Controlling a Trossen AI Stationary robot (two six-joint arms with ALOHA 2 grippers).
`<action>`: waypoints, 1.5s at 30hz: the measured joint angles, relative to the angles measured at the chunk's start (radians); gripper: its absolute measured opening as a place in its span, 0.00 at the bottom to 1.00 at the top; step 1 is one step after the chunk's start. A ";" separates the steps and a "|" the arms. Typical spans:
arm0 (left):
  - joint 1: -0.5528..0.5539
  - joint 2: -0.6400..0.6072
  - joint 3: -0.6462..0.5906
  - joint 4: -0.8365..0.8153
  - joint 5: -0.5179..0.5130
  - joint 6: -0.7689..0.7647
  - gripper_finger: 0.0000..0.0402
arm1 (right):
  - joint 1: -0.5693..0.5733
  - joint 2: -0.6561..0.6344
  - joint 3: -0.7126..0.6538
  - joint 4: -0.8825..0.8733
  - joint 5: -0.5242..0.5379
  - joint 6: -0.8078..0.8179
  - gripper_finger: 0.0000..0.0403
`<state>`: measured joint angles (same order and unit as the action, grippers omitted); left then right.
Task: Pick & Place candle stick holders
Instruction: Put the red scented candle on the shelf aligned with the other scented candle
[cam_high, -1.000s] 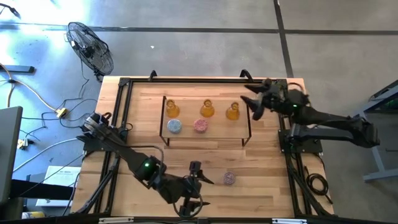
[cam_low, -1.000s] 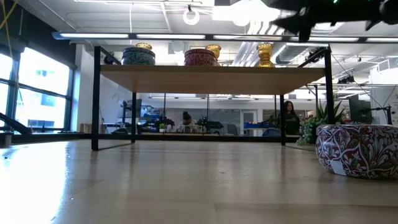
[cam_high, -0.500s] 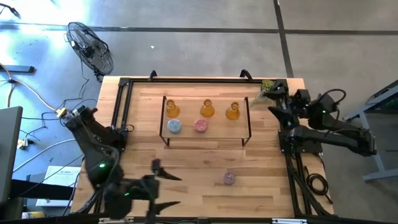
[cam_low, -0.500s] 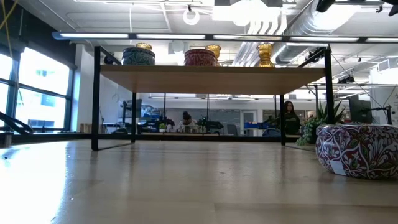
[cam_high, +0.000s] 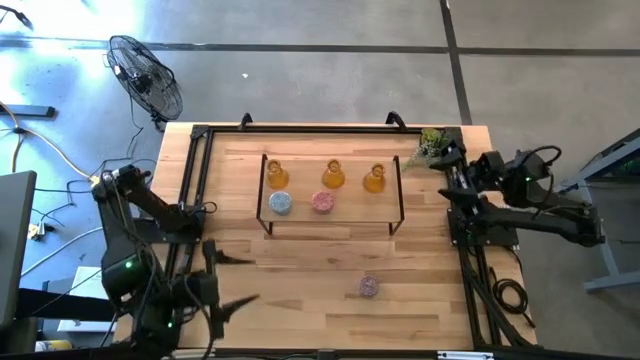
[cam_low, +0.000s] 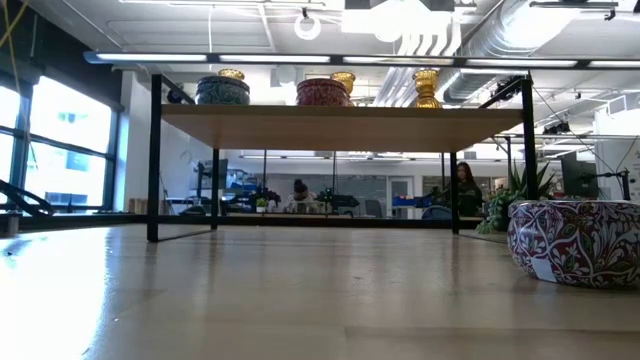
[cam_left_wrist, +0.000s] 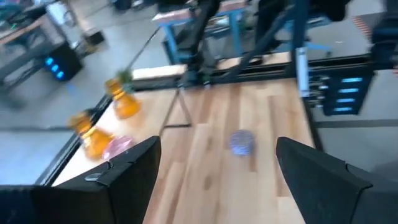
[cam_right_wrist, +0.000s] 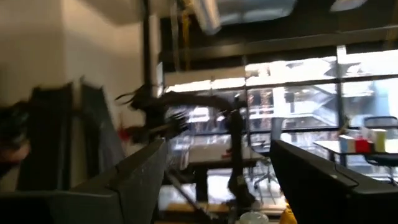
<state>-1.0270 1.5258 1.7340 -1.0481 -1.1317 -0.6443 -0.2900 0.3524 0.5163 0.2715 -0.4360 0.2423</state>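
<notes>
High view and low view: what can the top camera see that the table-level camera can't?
Only the high view shows both arms pulled back: the left gripper open at the table's front-left corner, the right gripper open by the green sprig, plus the fan on the floor.

Only the low view shows the room behind, with a person.

Both show the shelf carrying three amber holders, the blue holder and the pink holder, with the purple holder alone on the table.
</notes>
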 joint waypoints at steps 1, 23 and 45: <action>0.011 -0.005 0.000 -0.042 0.000 -0.045 0.79 | 0.017 0.001 0.025 -0.047 -0.016 -0.037 0.70; 0.099 -0.342 -0.860 0.658 0.069 -0.097 0.79 | 0.385 0.306 0.594 -0.731 0.404 -0.268 0.71; 0.476 -0.385 -1.314 1.528 1.081 0.467 0.79 | 0.397 0.341 0.615 -0.625 0.690 -0.378 0.71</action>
<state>-0.5514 1.1403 0.4197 0.4802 -0.0505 -0.1772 0.1074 0.6937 1.1316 -0.3537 0.2537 -0.1361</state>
